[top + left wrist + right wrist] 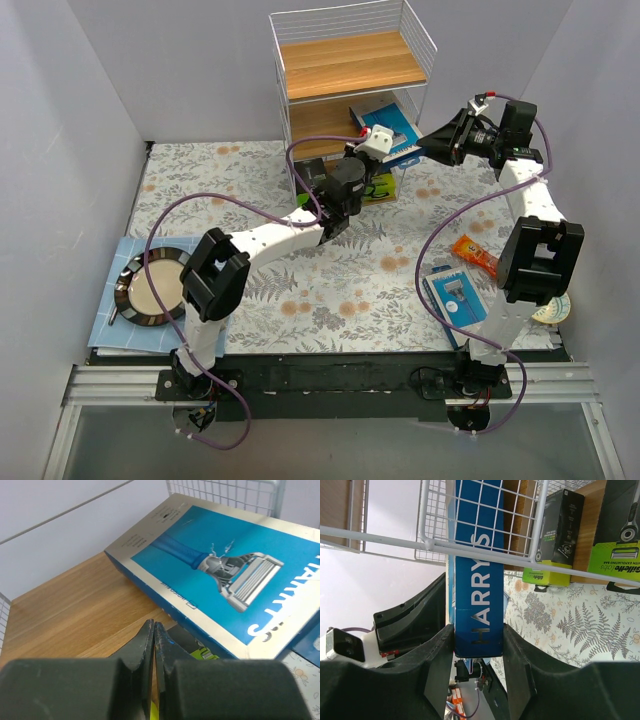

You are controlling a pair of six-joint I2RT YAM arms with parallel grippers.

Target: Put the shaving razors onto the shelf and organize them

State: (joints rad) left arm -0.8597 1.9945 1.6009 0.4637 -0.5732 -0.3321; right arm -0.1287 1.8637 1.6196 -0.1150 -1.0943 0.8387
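The shelf point(350, 62) stands at the back of the table. My right gripper point(432, 145) is shut on the edge of a blue razor pack point(395, 132) and holds it into the shelf's lower tier; in the right wrist view the jaws point(478, 630) clamp the pack point(479, 570) behind the wire side point(485, 547). In the left wrist view this pack point(225, 575) lies tilted on the wooden board point(75, 610). My left gripper point(154, 629) is shut just in front of it, also at the lower tier point(360, 152). A second blue razor pack point(455, 295) lies on the table at the right.
An orange snack packet point(475, 255) lies beside the second pack. Black-and-green razor boxes point(555, 530) sit on the shelf's bottom level, one shows under the blue pack point(202, 652). A plate point(155, 285) on a blue mat sits at the left. Grey walls close in both sides.
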